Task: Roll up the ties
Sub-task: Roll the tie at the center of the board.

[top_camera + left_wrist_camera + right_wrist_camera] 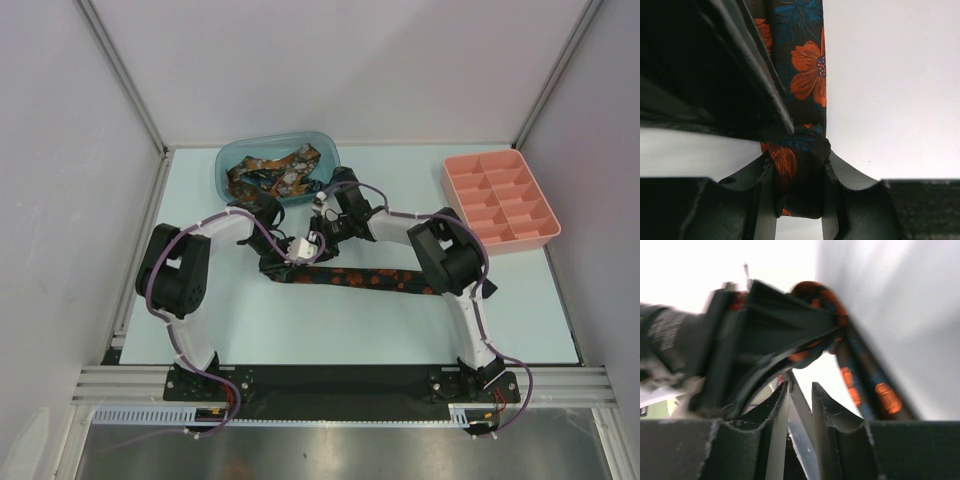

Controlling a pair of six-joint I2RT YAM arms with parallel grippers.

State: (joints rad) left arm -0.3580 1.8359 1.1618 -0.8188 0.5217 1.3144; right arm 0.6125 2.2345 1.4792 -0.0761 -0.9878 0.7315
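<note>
Gripping, left gripper point(797, 167): jaws closed on the bunched end of the long dark orange-flowered fabric tie point(365, 279), which I see lying stretched across the pale blue table point(300, 330). Right gripper point(800, 390): jaws slightly parted, empty.

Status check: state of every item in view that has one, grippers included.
left gripper: shut on one end of the tie on table.
right gripper: slightly open, nothing held.
tie on table: stretched out flat, unrolled, gripped end bunched.
ties in bin: loose pile, unrolled.
teal bin: upright, holding ties.
pink tray: upright, no ties visible in its compartments.
</note>
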